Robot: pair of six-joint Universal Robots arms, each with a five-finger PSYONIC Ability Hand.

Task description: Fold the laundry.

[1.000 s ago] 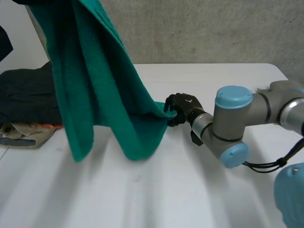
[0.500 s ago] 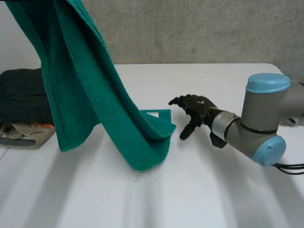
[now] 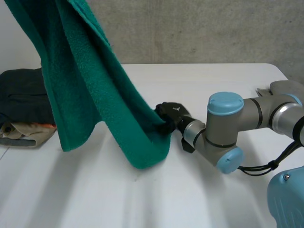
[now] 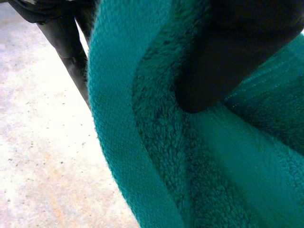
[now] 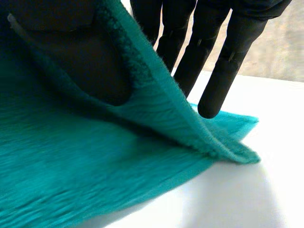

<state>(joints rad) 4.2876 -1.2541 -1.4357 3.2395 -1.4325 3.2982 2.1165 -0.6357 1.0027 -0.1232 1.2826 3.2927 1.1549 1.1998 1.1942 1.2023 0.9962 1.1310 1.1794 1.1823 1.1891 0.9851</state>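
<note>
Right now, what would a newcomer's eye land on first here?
A big green towel hangs from high on the left down to the white table, held up by the left hand. The right hand pinches its lower edge between thumb and fingers. Dark clothes lie piled at the table's left end.

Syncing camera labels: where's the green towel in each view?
Head view: green towel hangs over the white table's left side, lower edge pinched by the right robot hand.
Left wrist view: green towel clamped under the left robot hand's thumb.
Right wrist view: green towel edge between the right robot hand's thumb and fingers, trailing onto the white table.
Shared landmark: right robot hand on the towel's edge.
</note>
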